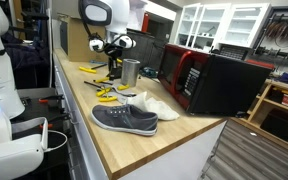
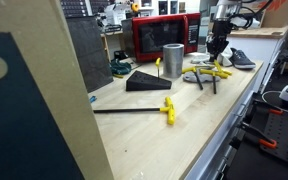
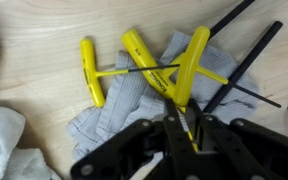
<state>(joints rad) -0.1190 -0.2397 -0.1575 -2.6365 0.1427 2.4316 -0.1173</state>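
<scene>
**Entry: gripper and tool pile, wooden workbench (image 1: 184, 135)**

- Black two-finger gripper (image 3: 184, 120): jaws closed partway, pinching the near end of the handle of a yellow plastic T-handle hex key with black steel shaft (image 3: 191, 62). In an exterior view the gripper (image 2: 218, 48) hangs straight down over the pile.
- Held key: lifted above a crumpled grey cloth (image 3: 119, 105), close to the workbench's open long edge and across from the microwave side.
- Two more yellow T-handle keys (image 3: 89, 72) lie below the held key on the cloth, shafts overlapping.
- Nearby: brushed steel cylinder (image 1: 131, 72), just beside the pile; grey canvas shoe (image 1: 124, 118); white rag (image 3: 4, 140); red-fronted black microwave (image 1: 209, 80) along the back edge.
- Apart, toward the far end: a lone yellow key (image 2: 167, 108) and a black wedge (image 2: 149, 80).

**Risks, as judged:** the grip is on the handle's end only, so the key may pivot or slip out. Its shaft could still snag and drag the neighbouring keys. The cloth may bunch if the key drops back, and a swinging shaft could knock the cylinder.
</scene>
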